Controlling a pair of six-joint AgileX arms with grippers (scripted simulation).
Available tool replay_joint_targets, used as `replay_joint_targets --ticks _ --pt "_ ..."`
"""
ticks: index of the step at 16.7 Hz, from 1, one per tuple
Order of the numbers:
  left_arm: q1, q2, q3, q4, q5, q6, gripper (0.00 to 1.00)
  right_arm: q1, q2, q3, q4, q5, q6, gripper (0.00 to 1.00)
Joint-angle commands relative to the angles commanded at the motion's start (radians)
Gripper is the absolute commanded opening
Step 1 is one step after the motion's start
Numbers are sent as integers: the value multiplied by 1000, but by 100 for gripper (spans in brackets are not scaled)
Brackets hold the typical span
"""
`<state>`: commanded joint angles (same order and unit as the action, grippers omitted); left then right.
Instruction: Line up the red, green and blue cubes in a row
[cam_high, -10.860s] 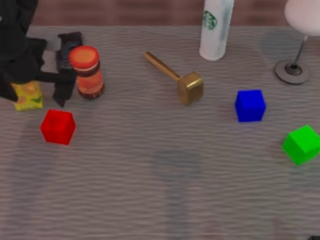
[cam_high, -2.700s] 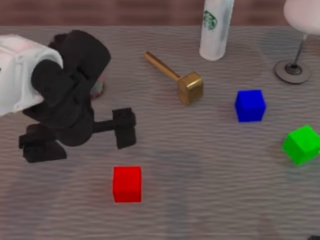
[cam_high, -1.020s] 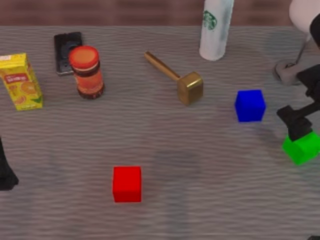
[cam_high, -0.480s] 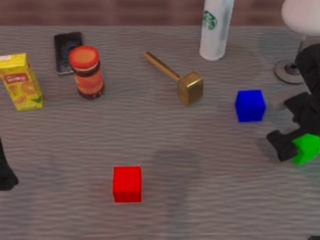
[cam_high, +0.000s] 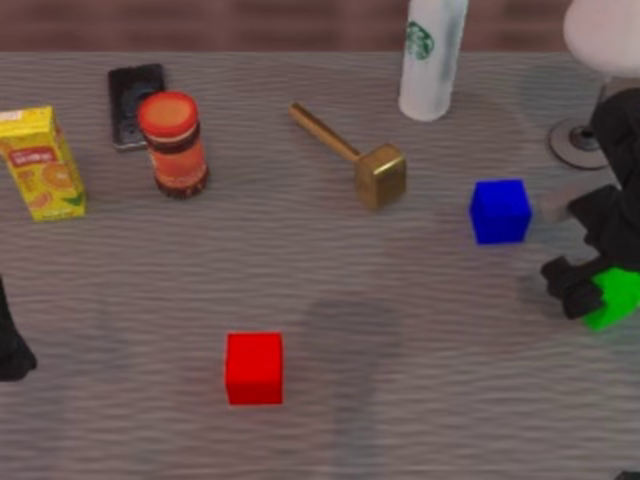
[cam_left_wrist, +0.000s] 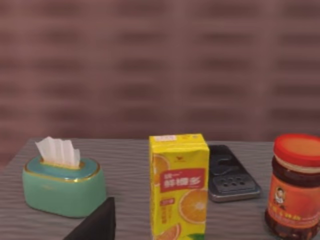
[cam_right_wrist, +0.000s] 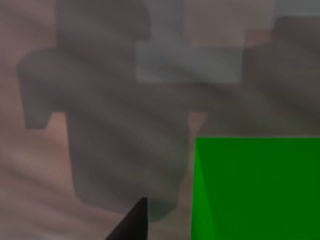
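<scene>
The green cube (cam_high: 622, 298) sits near the table's right edge, partly under my right arm. My right gripper (cam_high: 605, 293) is down around it and open; one dark finger (cam_high: 568, 287) stands just left of the cube. In the right wrist view a gap shows between that fingertip (cam_right_wrist: 134, 220) and the green cube (cam_right_wrist: 255, 190); the other finger is hidden. The blue cube (cam_high: 500, 210) rests free, up and to the left of the green one. The red cube (cam_high: 254, 368) lies alone at the front, left of centre. My left gripper (cam_high: 10, 350) is parked at the left edge, open.
At the back left stand a yellow juice carton (cam_high: 42, 163), a red-lidded jar (cam_high: 174, 145) and a dark phone (cam_high: 135, 100). A brass hammer (cam_high: 360, 160) lies mid-table. A white cup (cam_high: 432, 55) and a wine glass (cam_high: 590, 135) stand at the back right. A teal tissue box (cam_left_wrist: 62, 182) shows in the left wrist view.
My right arm came in from the right edge and lowered over the green cube, its finger settling beside it. The red cube was moved earlier to the front. My left arm stays parked.
</scene>
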<state>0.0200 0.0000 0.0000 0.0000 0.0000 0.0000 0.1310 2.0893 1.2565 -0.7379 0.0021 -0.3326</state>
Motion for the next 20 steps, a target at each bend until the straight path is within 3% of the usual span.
replay_joint_targets --ticks 8,20 --pt "0 0 0 0 0 0 100 0 0 0 0 0 0 2" --pt "0 0 0 0 0 0 100 -1 -20 26 -42 1 1 0"
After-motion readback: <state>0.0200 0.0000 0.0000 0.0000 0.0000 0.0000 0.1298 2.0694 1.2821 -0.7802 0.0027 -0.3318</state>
